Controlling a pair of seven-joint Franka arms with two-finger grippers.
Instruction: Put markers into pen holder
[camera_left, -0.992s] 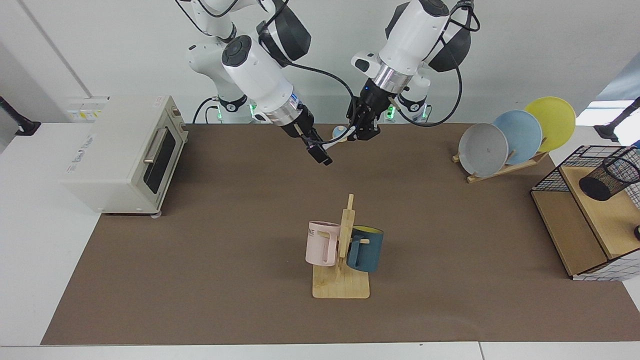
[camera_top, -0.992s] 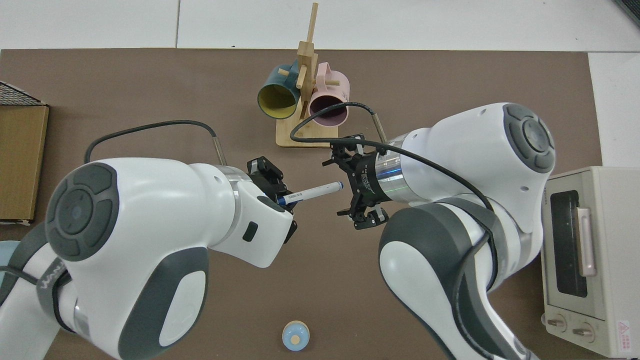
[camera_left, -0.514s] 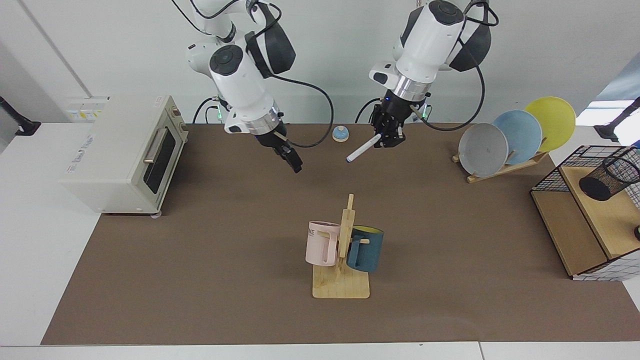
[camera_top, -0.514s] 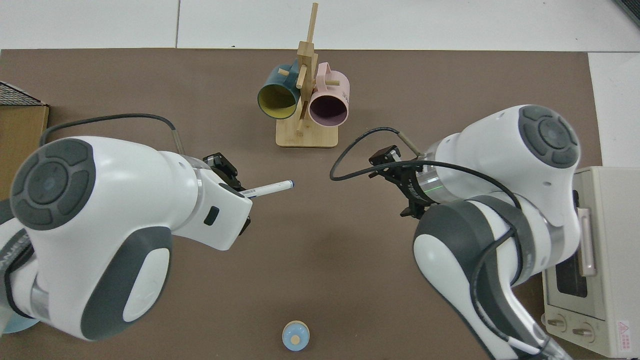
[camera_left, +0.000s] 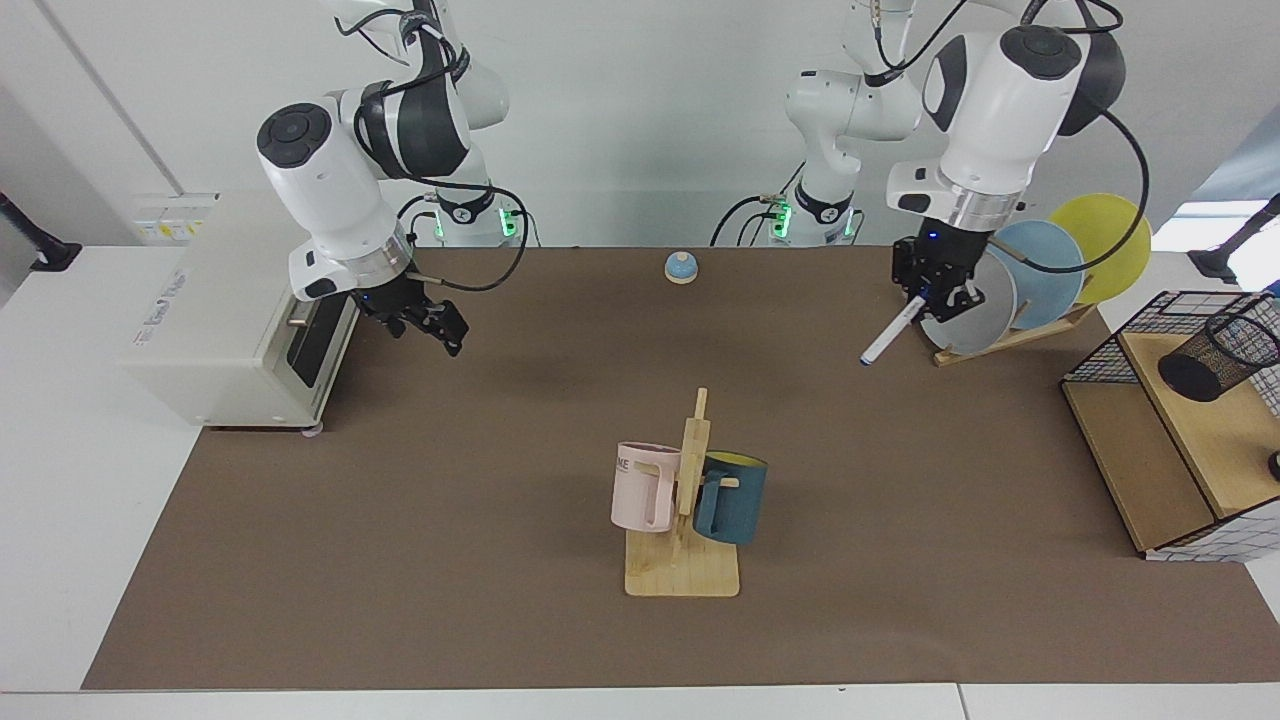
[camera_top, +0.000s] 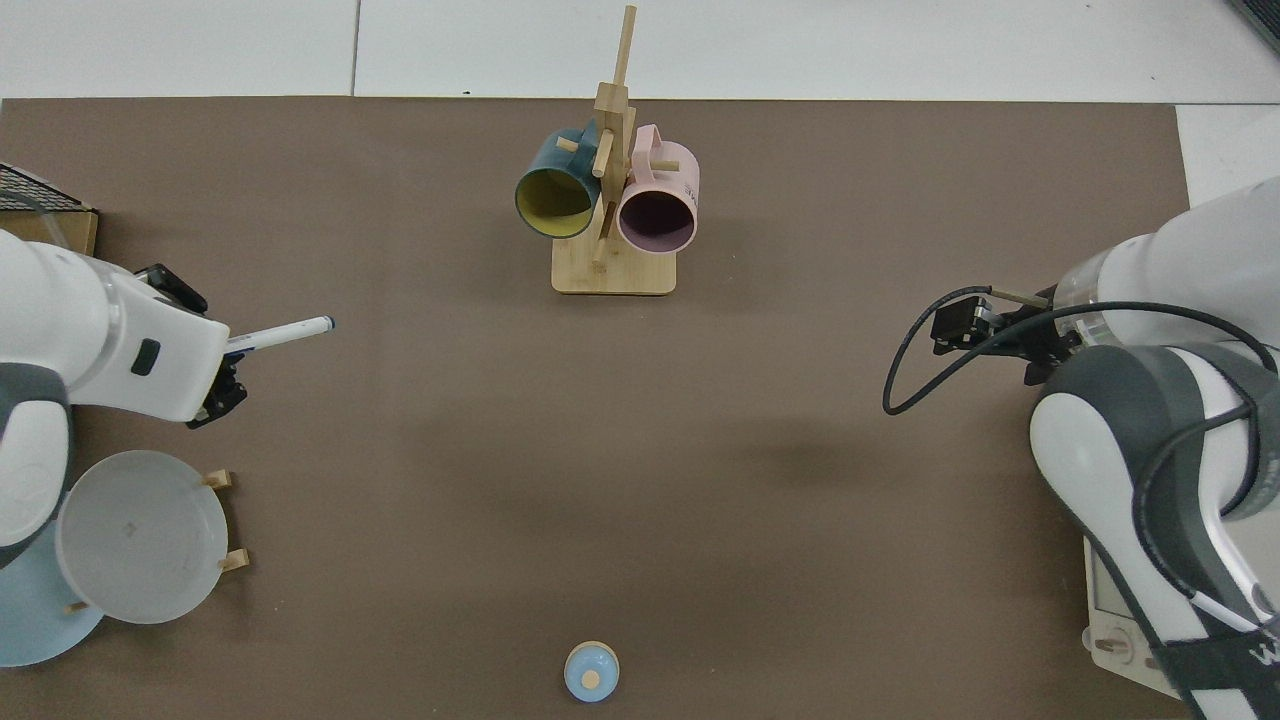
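Observation:
The white marker (camera_left: 889, 335) hangs slanted from my left gripper (camera_left: 933, 292), which is shut on its upper end; the dark tip points down toward the mat. This is in front of the plate rack, well left of the pen holder (camera_left: 1220, 355), a black mesh cup leaning on the wooden shelf of the wire basket. From above, the marker (camera_top: 280, 334) sticks out of the left gripper (camera_top: 222, 348); the pen holder is out of that view. My right gripper (camera_left: 437, 325) hovers open and empty beside the toaster oven; from above only one of its fingers (camera_top: 958, 324) shows.
A wire basket with wooden shelves (camera_left: 1150, 440) stands at the right edge. A plate rack (camera_left: 1010, 335) holds three plates. A mug stand (camera_left: 682, 575) with a pink and a blue mug is mid-table. The toaster oven (camera_left: 240, 310) is at left, a small blue bell (camera_left: 681, 267) at the back.
The left arm has swung the marker from the table's middle toward the plate rack. The right arm has pulled back empty toward the toaster oven.

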